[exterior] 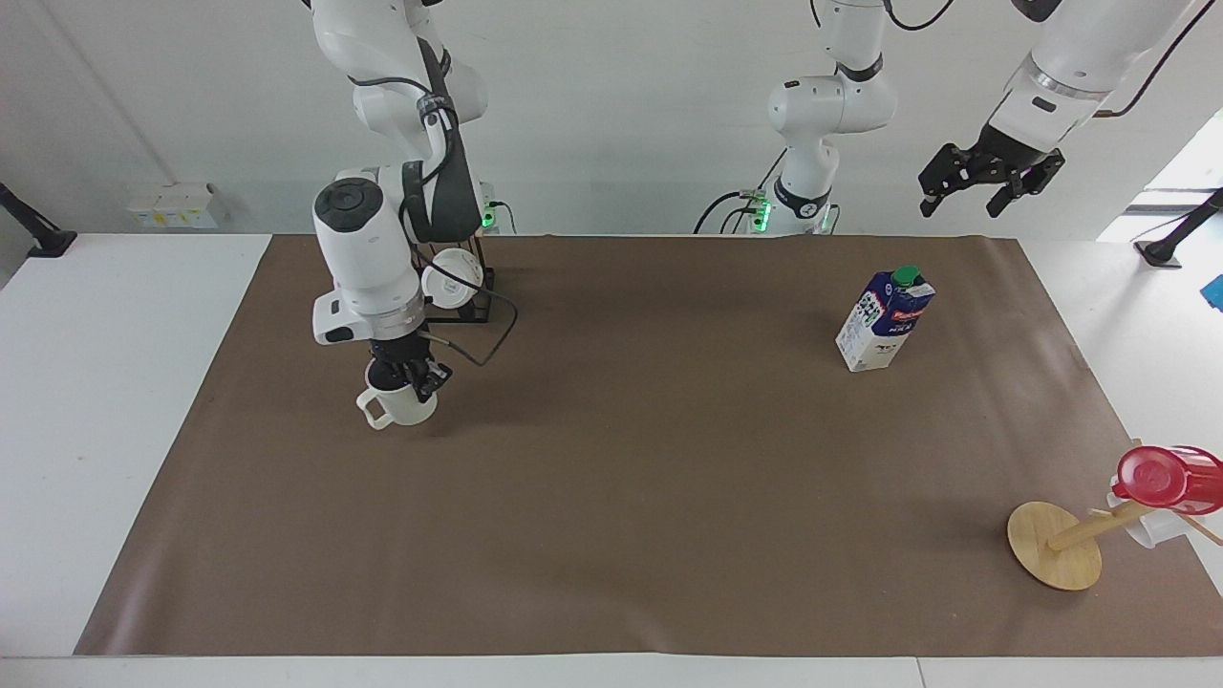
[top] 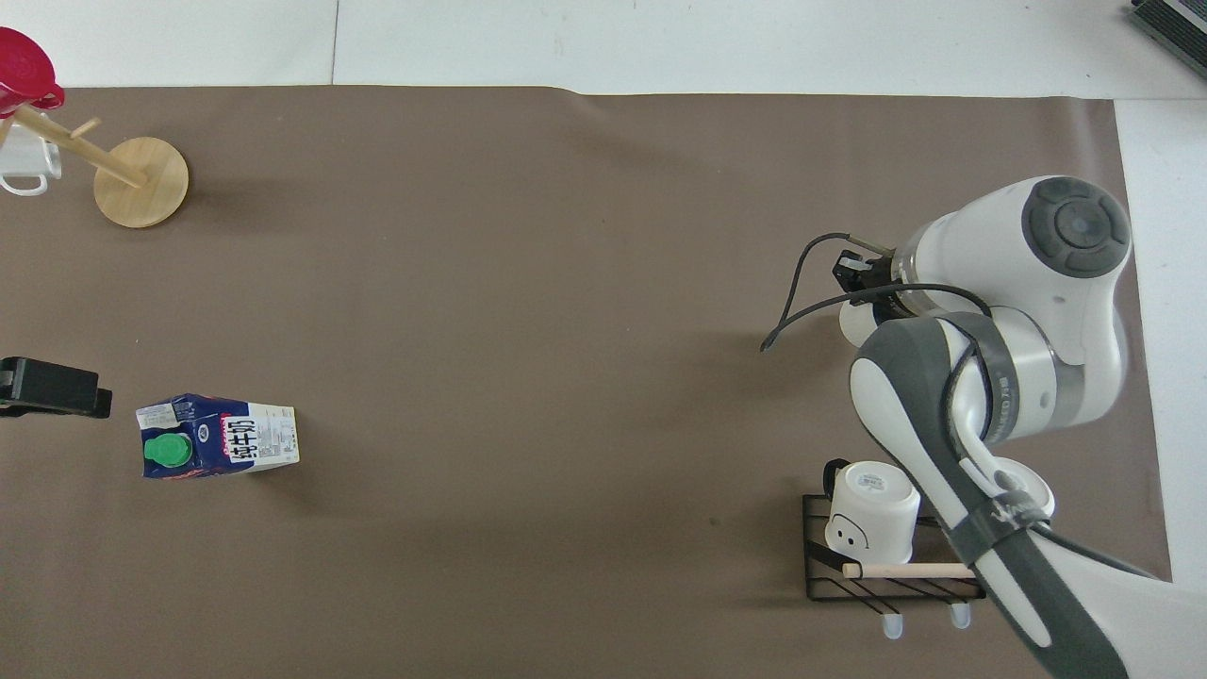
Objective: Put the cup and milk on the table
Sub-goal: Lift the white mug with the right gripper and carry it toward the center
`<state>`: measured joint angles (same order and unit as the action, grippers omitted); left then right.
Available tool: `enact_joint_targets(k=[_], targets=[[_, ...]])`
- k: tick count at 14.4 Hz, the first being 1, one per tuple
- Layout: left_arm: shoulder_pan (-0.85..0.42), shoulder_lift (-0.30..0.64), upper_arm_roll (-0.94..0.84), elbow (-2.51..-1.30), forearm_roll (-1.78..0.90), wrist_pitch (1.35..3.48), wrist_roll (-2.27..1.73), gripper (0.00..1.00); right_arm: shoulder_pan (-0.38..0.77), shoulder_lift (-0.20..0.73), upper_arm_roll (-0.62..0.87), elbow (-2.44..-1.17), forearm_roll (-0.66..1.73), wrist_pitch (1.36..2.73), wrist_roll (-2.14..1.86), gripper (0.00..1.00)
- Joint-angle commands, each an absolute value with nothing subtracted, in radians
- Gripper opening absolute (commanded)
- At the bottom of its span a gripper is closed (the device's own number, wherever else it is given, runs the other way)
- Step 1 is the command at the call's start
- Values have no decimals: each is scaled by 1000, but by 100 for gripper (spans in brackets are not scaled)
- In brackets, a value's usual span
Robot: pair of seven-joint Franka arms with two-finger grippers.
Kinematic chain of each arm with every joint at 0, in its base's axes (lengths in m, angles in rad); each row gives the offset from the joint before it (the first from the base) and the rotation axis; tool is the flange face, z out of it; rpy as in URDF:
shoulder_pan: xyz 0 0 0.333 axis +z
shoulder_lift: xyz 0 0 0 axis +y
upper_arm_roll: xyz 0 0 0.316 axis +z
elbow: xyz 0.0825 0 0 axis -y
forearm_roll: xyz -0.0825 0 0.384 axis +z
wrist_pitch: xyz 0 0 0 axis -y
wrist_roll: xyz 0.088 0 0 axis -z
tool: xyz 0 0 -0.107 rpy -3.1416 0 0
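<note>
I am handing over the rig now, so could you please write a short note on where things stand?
Right gripper: jaws shut on the rim of the cream-white ceramic mug, over the brown paper-covered table at the right arm's end.
Left gripper: open, waiting raised above the left arm's end.
Done: white-and-blue gable-top milk carton stands upright on the table.
Left: set the mug down, release.

The bench [exterior: 115,401] looks smooth, white and faintly glossy, under a matt brown paper-like sheet [exterior: 621,497] with a slight ripple at its edge. The cup [exterior: 401,406] is glazed cream ceramic with a soft shine. The milk [exterior: 884,320] is printed card with a green plastic cap. The stand [exterior: 1056,547] is pale, smooth wood; the red cup [exterior: 1166,478] on it is shiny plastic. The rack [top: 886,575] is thin black wire with a wooden bar. The arm shells are glossy white plastic.
</note>
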<state>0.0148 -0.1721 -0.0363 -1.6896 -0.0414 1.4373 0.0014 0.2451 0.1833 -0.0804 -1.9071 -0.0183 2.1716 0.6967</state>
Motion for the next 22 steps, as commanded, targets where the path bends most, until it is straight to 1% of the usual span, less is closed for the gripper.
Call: enact_joint_targets(k=[1,6,10,12,16,18,19,22], targets=[[2,-166,-26,-1669,-26,1427,11,100,305,207,-80,-1870,-2,2161,799,0],[2,-166,-26,-1669,-26,1427,11,100,472,228,-80,-1845,-6,2167,1052,0],[2,-166,-28,-1669,-26,1427,11,100,534,233,-80,-1829,-14,2174,1118,0],[0,-166,-28,-1667,-26,1428,15,100,576,256,-80,-1821,-12,2175,1140,0],[-2,-166,-28,-1669,-26,1428,9,100,667,331,-80,-1780,-18,2191,1229,0],[2,-167,-28,-1669,-26,1420,14,100,675,348,-78,-1769,-17,2197,1241,0],[2,-166,-26,-1669,-26,1424,11,100,687,356,-78,-1770,-18,2222,1246,0],[3,-164,-26,-1667,-26,1434,9,100,692,359,-78,-1778,-18,2249,1230,0]])
